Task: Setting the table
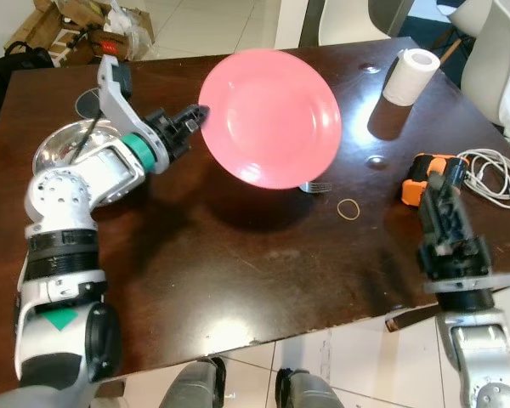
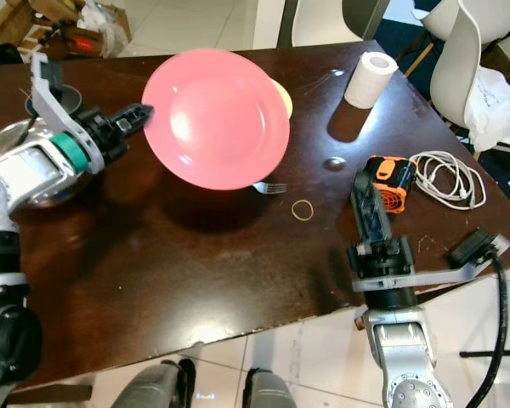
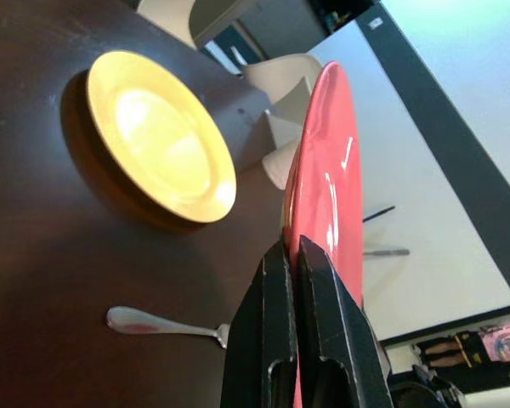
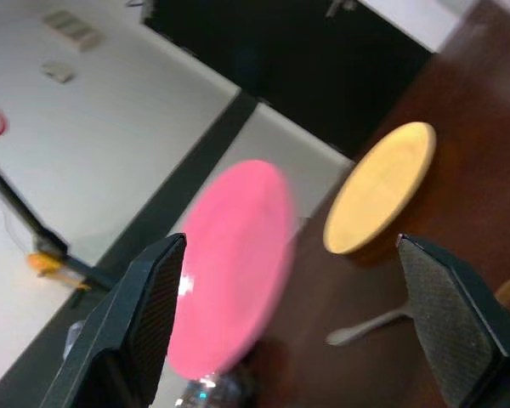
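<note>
Your left gripper [image 1: 197, 116] has its jaws pinching the rim of the pink plate [image 1: 270, 117], held tilted above the dark bench [image 1: 238, 263]. Under it lie a fork [image 3: 166, 324] and, farther off, a yellow plate [image 3: 160, 136]. Your right gripper [image 2: 367, 189], jaws spread, hovers near right, beside an orange tool [image 2: 389, 180], a rubber band [image 2: 303, 209] and a white cable [image 2: 446, 174]. A steel bowl [image 1: 64, 151] sits left; a paper roll [image 1: 410, 76] stands far right.

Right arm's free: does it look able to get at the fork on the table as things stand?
Probably yes. The right gripper is open and aimed toward the fork, with bare table between them. The pink plate held up by the left gripper overhangs the fork's handle, so approach low.
</note>
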Motion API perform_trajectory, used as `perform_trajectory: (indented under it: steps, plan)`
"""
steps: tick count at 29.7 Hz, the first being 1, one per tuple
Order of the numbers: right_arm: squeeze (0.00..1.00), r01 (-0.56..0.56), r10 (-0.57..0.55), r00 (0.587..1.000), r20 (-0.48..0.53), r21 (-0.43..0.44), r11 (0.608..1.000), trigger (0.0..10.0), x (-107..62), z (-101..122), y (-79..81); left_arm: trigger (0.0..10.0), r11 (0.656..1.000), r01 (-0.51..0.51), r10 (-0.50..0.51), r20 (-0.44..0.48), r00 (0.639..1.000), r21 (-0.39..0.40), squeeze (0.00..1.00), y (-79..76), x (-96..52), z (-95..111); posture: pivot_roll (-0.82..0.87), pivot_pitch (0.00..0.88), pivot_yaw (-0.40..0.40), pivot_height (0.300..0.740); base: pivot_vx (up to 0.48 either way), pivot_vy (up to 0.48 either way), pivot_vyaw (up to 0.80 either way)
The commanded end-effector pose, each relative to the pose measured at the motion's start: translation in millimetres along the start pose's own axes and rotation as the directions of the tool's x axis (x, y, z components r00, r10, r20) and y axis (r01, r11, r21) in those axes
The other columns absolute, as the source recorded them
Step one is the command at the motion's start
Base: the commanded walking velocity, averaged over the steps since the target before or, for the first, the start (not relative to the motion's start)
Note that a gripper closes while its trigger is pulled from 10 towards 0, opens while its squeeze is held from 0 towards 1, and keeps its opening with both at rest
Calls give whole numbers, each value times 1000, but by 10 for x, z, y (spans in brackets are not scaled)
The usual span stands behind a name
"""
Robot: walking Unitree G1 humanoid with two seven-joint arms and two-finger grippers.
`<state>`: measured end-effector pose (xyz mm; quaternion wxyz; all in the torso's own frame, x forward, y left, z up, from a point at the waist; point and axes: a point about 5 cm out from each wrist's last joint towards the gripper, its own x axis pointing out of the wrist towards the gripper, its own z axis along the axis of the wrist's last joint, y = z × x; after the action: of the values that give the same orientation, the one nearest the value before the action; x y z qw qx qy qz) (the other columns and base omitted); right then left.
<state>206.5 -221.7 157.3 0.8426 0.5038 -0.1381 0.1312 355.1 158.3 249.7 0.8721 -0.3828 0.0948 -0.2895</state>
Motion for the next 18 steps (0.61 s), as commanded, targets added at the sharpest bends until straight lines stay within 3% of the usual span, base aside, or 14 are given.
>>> perform_trajectory:
  steps: [1,6,11,18]
  plan:
    - [0,-20,22,999,-36,53,998,10000,-22,-14,-2,10000,998,53,-54,-35,998,-17,0,-17,4,-65,51,57,51,740,0,0,0]
    - [0,-51,58,996,-74,94,994,10000,2,-58,38,10000,994,103,-104,-55,993,-35,0,-54,-11,-116,55,54,46,740,0,0,0]
    - [0,-180,206,971,-118,198,964,10000,182,-255,298,10000,983,168,-174,-84,981,-71,0,-144,-11,-234,62,46,37,740,0,0,0]
    - [0,-207,250,955,-161,243,948,10000,257,-408,341,10000,975,209,-215,-98,972,-69,0,-202,-32,-256,70,41,32,740,0,0,0]
